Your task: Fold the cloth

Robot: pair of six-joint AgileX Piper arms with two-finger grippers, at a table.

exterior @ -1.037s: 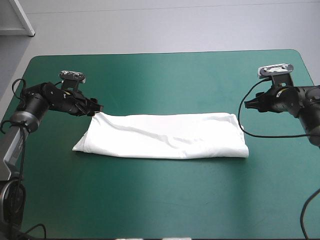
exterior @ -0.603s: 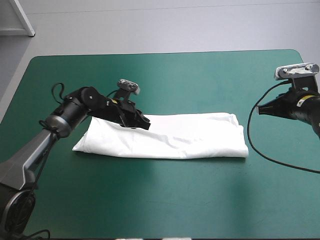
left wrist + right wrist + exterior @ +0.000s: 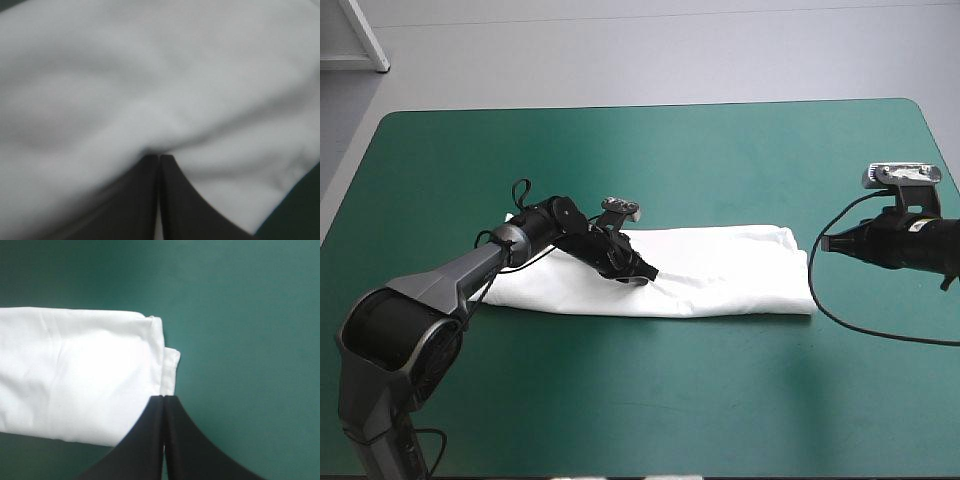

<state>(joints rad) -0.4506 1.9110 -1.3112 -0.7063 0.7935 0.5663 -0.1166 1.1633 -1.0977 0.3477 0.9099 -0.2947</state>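
Soft, matt white cloth of the T-shirt [image 3: 720,270], gently creased, on the smooth, matt teal-green cover [image 3: 720,150]; the black fingers [image 3: 145,445] resemble smooth, dull-finished plastic.

The T-shirt [image 3: 730,270], across the middle of the frame, is plain white and unpatterned, with faint grey shading along its creases. The cover [image 3: 670,150] of the table is an even teal-green throughout. The left gripper [image 3: 648,274], centre left, and the right gripper [image 3: 826,243], far right, are black.
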